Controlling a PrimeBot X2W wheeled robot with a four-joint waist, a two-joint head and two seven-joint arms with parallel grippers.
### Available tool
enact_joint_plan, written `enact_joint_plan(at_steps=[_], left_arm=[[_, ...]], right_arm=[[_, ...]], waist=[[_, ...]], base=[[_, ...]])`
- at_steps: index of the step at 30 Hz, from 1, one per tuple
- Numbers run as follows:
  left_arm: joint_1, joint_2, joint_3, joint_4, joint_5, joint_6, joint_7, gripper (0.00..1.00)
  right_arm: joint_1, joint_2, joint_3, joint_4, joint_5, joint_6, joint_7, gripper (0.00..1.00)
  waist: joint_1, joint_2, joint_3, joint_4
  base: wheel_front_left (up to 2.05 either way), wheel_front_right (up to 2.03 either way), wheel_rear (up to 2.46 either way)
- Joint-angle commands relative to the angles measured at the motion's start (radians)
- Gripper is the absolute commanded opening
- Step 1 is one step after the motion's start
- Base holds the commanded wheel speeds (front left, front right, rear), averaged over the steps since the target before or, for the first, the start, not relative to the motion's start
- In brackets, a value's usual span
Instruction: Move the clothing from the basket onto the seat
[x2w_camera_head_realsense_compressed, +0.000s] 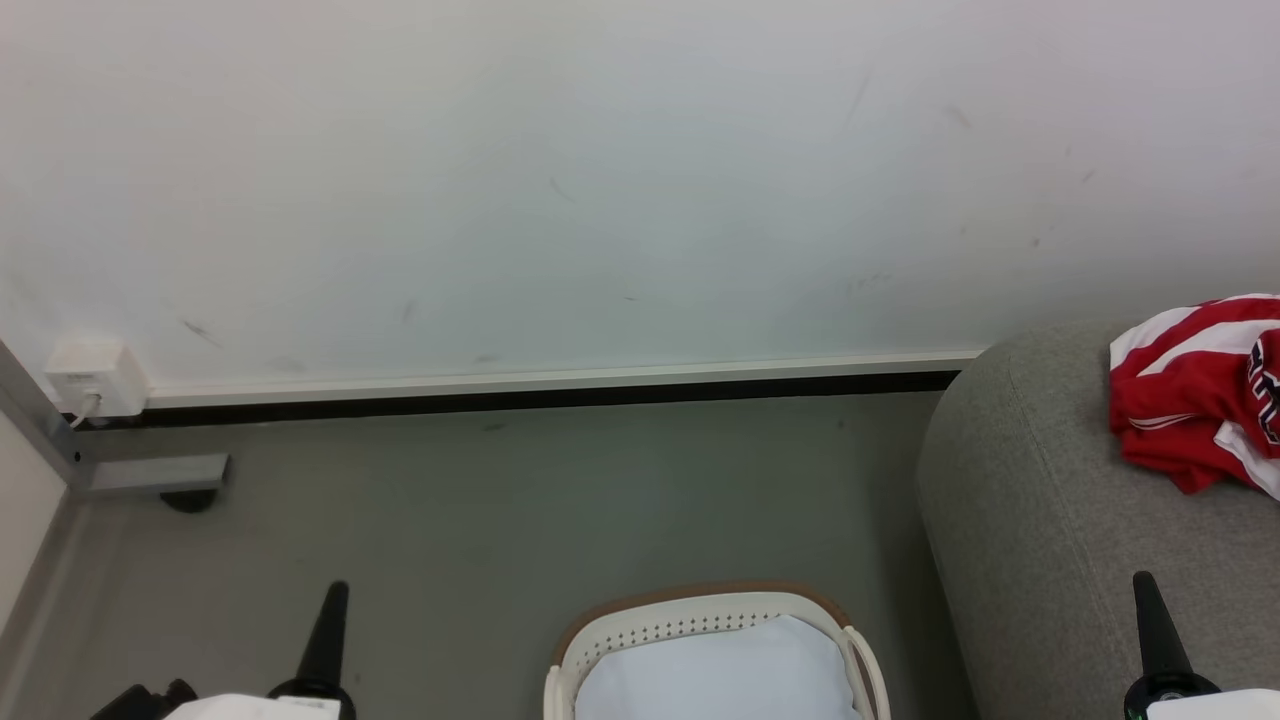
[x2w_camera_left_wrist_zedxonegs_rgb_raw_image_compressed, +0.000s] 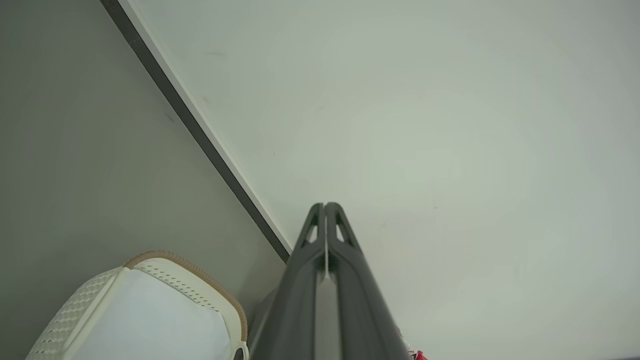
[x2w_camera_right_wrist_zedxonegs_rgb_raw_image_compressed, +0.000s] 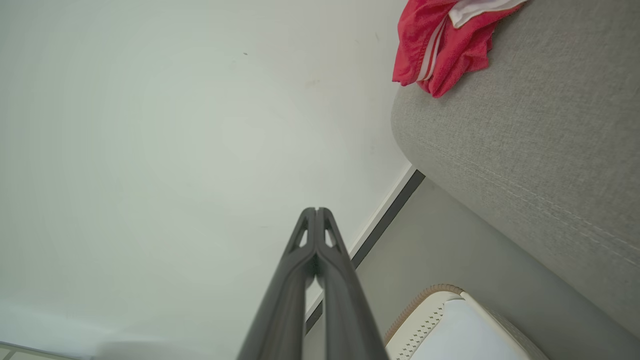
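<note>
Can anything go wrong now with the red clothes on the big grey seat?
Maybe. The clothing lies right at the seat's rounded edge, and a fold seems to hang over it, so it might slide down to the floor. Also, the basket holds a white cloth that the robot might grab by mistake.

White wall (x2w_camera_head_realsense_compressed: 600, 180), grey floor (x2w_camera_head_realsense_compressed: 500, 500), wall socket (x2w_camera_head_realsense_compressed: 95, 375), pale cloth (x2w_camera_head_realsense_compressed: 720, 670)

clothing (x2w_camera_right_wrist_zedxonegs_rgb_raw_image_compressed: 440, 45) lies on the seat (x2w_camera_right_wrist_zedxonegs_rgb_raw_image_compressed: 525, 130); right gripper (x2w_camera_right_wrist_zedxonegs_rgb_raw_image_compressed: 316, 210) seems pressed together.
</note>
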Motion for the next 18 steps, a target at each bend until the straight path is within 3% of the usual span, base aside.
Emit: enact_joint_plan(at_steps=[1, 18], left_arm=[[-0.02, 0.002, 0.008, -0.01, -0.036, -0.009, 0.008, 0.0], [-0.039, -0.001, 0.032, -0.013, -0.175, -0.016, 0.049, 0.0]], right_arm=[[-0.018, -0.011, -0.004, -0.01, 0.032, -0.001, 0.007, 0.0], [-0.039, -0.012, -0.009, -0.015, 0.189, -0.002, 0.048, 0.0]], waist=[[0.0, -0.0001, 0.001, 0.0], [0.0, -0.0001, 0.012, 0.004]], base=[[0.0, 0.0, 0.0], [0.0, 0.0, 0.0]])
